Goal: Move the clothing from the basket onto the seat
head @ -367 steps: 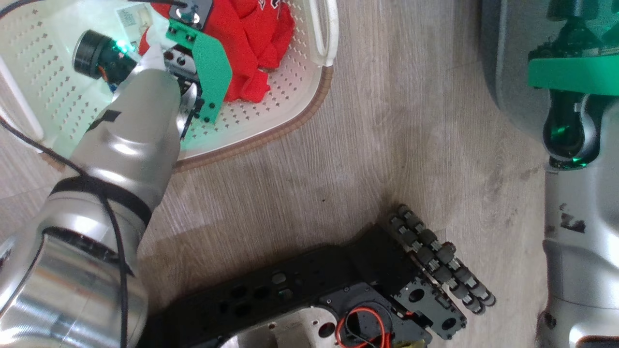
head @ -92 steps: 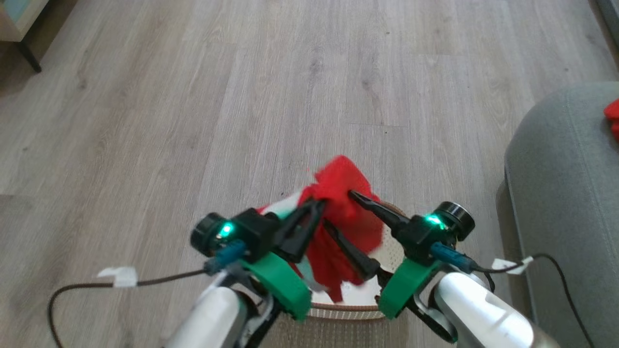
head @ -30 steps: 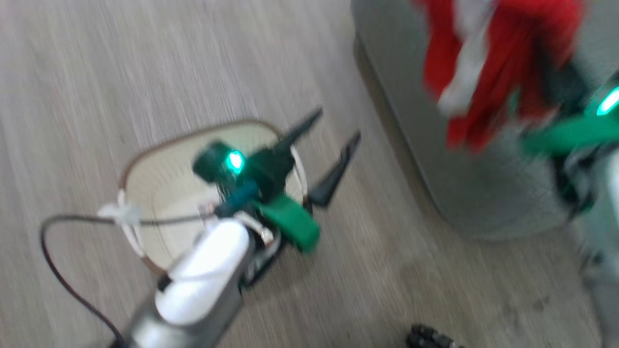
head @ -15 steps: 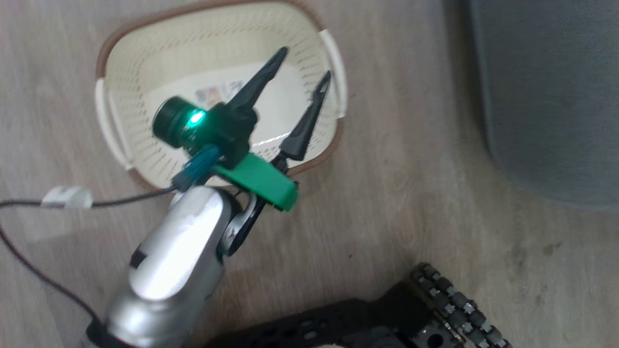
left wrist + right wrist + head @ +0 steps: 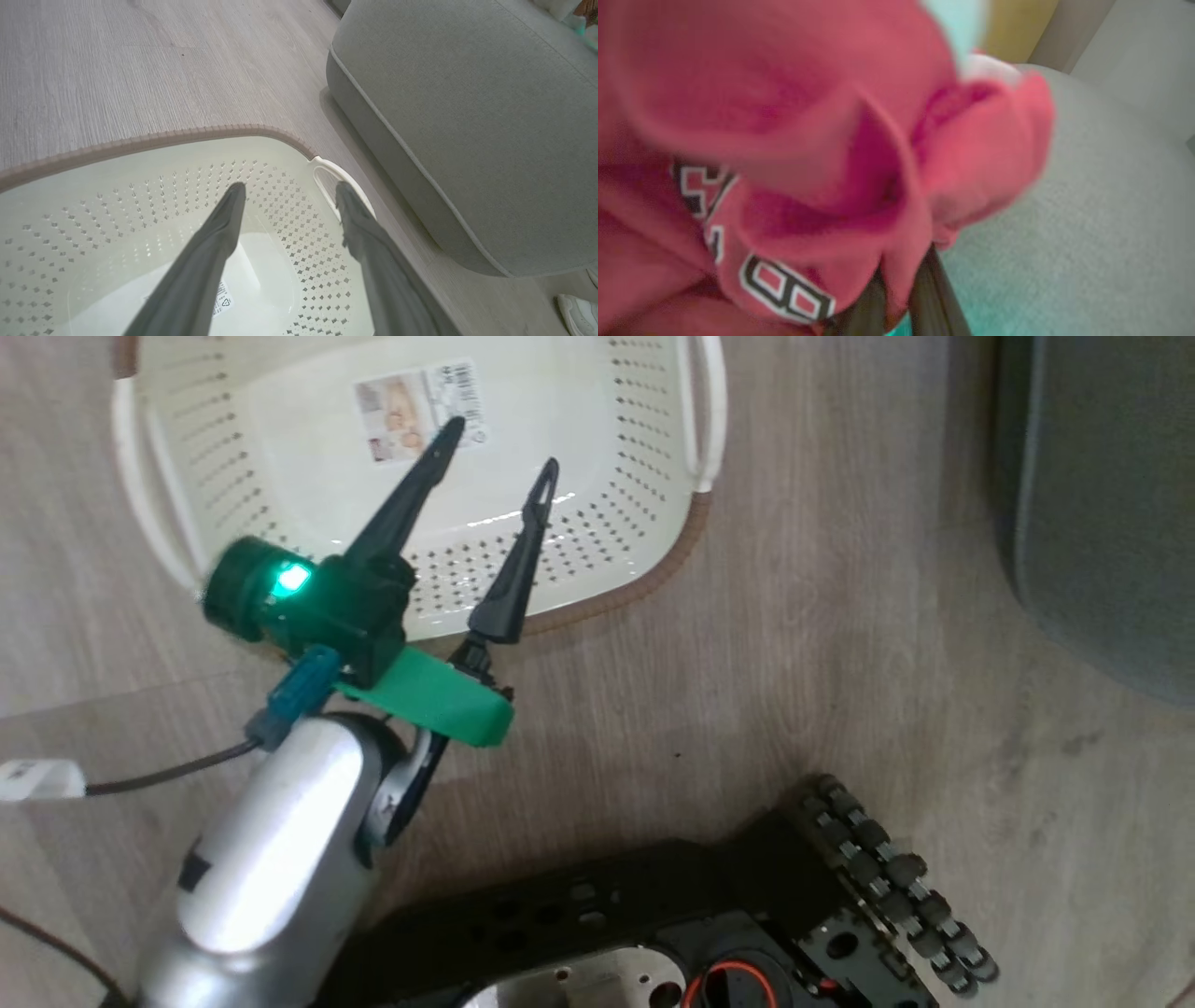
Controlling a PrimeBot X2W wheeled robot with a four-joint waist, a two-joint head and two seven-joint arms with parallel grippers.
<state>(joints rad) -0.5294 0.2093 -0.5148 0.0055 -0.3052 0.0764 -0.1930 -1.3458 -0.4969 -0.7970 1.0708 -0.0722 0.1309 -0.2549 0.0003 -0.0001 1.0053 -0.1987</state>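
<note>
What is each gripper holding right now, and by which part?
The right gripper is shut on the bright red thin-fabric clothing with white lettering, pinching a bunched fold; which part is unclear. The left gripper is open, holding nothing.

The basket [image 5: 635, 476] is cream-white, patterned with small perforations, under a brown woven-look rim. The clothing [image 5: 752, 107] is bright red with white-edged numbers. The seat [image 5: 467, 121] is plain grey.
</note>
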